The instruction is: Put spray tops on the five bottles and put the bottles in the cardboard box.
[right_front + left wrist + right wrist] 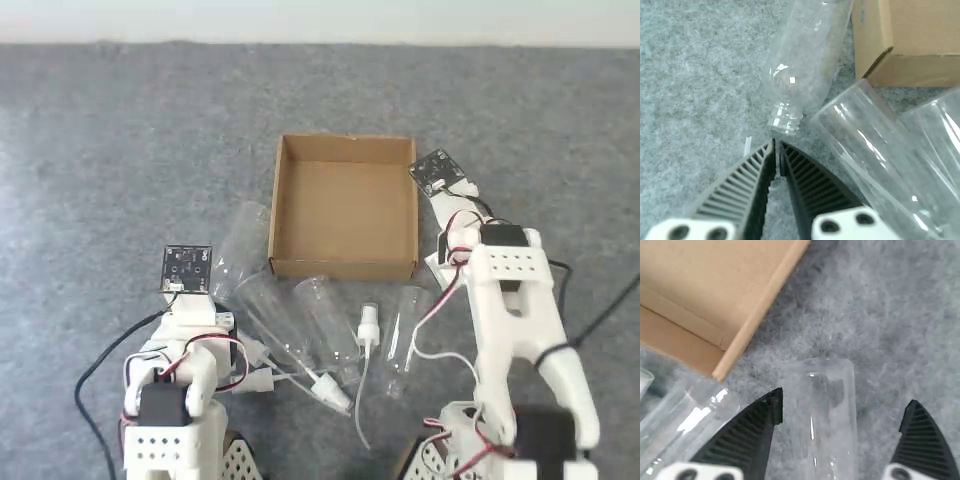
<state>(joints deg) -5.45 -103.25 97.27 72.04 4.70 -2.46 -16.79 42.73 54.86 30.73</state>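
Note:
My left gripper (776, 144) is shut and empty, its tips just short of the open neck of a clear bottle (805, 60) that lies beside the cardboard box (905, 45). My right gripper (845, 400) is open, straddling the flat end of another clear bottle (822, 410) near the box's front corner (715, 372). In the high view the empty box (345, 262) sits mid-table with several capless bottles (325, 315) lying in front of it. A white spray top (368, 325) with its tube lies between two of them; another spray top (330, 390) lies closer to the front.
My left arm (175, 390) stands at the front left and my right arm (520, 320) at the front right. Grey carpet (120, 150) covers the table. Two more bottles (890, 150) overlap close beside the left gripper.

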